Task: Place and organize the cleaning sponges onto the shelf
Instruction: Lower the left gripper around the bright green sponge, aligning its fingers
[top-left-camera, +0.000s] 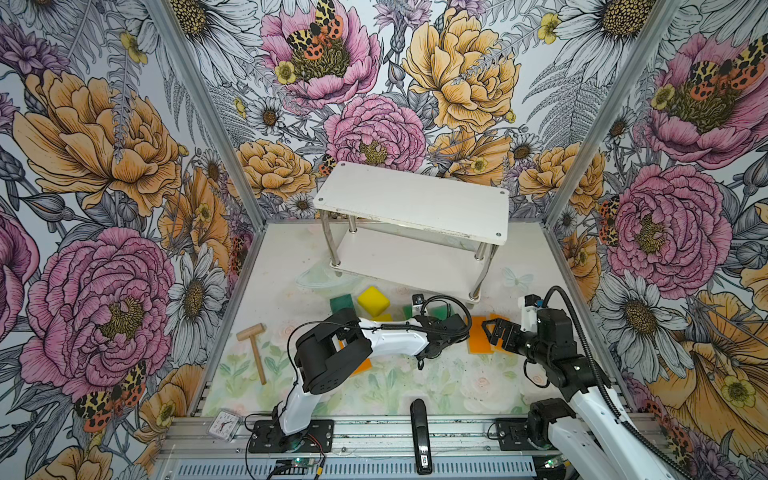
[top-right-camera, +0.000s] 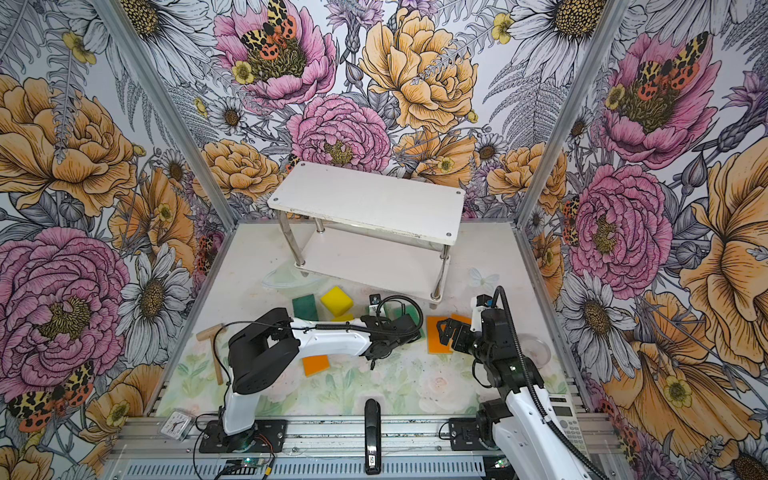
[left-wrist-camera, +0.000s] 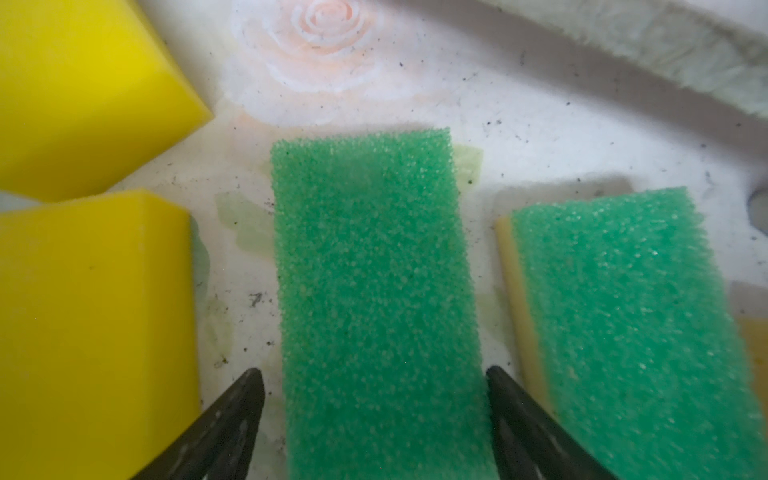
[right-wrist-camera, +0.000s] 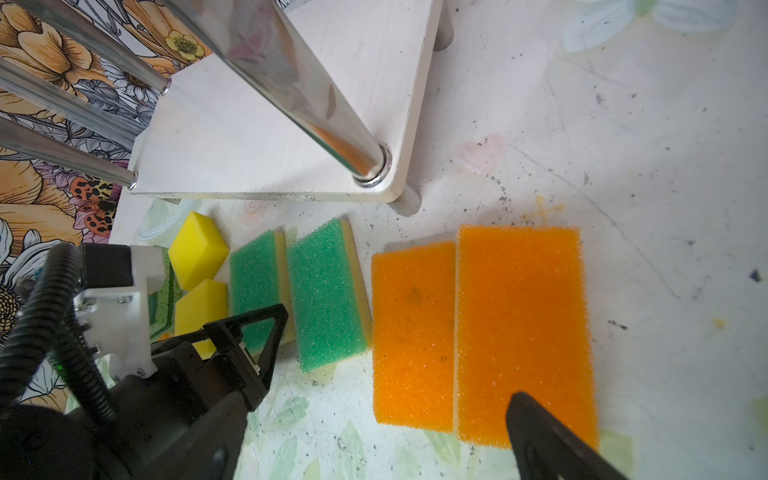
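The white two-tier shelf (top-left-camera: 411, 199) (top-right-camera: 365, 199) stands at the back with both boards bare. In front of it the sponges lie in a row on the table. My left gripper (left-wrist-camera: 374, 415) (top-left-camera: 446, 322) is open, low over a light green sponge (left-wrist-camera: 374, 270), one finger on each long side. A second light green sponge (left-wrist-camera: 631, 311) and two yellow ones (left-wrist-camera: 95, 324) flank it. My right gripper (right-wrist-camera: 374, 449) (top-left-camera: 496, 332) hangs open over two orange sponges (right-wrist-camera: 523, 324) lying side by side. A third orange sponge (top-right-camera: 316, 365) lies under the left arm, and a dark green one (top-left-camera: 341, 302) beside the yellow.
A wooden mallet (top-left-camera: 255, 349) lies at the left. A small clock (top-left-camera: 224, 424) and a black stapler (top-left-camera: 420, 432) sit on the front rail, a calculator (top-right-camera: 565, 419) at the right. The shelf's chrome post (right-wrist-camera: 316, 112) stands close to the right gripper.
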